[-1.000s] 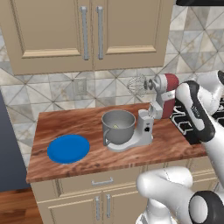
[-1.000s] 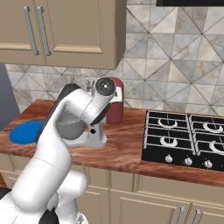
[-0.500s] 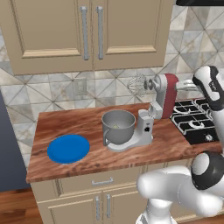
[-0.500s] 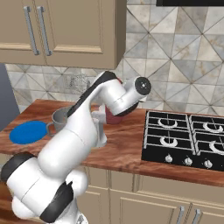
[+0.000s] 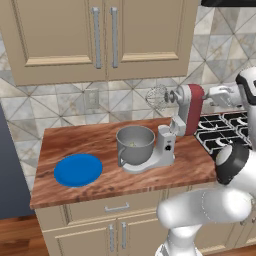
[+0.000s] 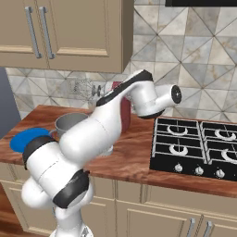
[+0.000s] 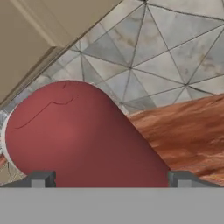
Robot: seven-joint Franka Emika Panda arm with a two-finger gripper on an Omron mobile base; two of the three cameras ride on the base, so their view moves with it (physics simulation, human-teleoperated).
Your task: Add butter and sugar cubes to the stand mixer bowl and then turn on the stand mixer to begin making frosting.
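The stand mixer [image 5: 167, 145] stands on the wooden counter, its dark red head [image 5: 189, 107] tilted up and the wire whisk [image 5: 157, 97] held clear above the bowl. The grey stand mixer bowl [image 5: 135, 144] sits on the mixer base. A faint pale speck lies inside it; I cannot tell butter or sugar cubes there. My gripper [image 5: 209, 94] is at the rear of the red head, open. In the hand view the gripper [image 7: 111, 178] has its tips spread wide, with the rounded red head [image 7: 78, 135] close in front and spanning the gap.
A flat blue plate [image 5: 77, 170] lies at the counter's left. A black gas stove [image 5: 222, 132] adjoins the counter on the right. Wall cabinets [image 5: 100, 35] hang above. My own arm [image 6: 115, 115] hides most of the mixer in the right base view.
My hand has moved right, closer to the back of the red mixer head. The jaws stayed open; mixer, bowl and plate have not moved.
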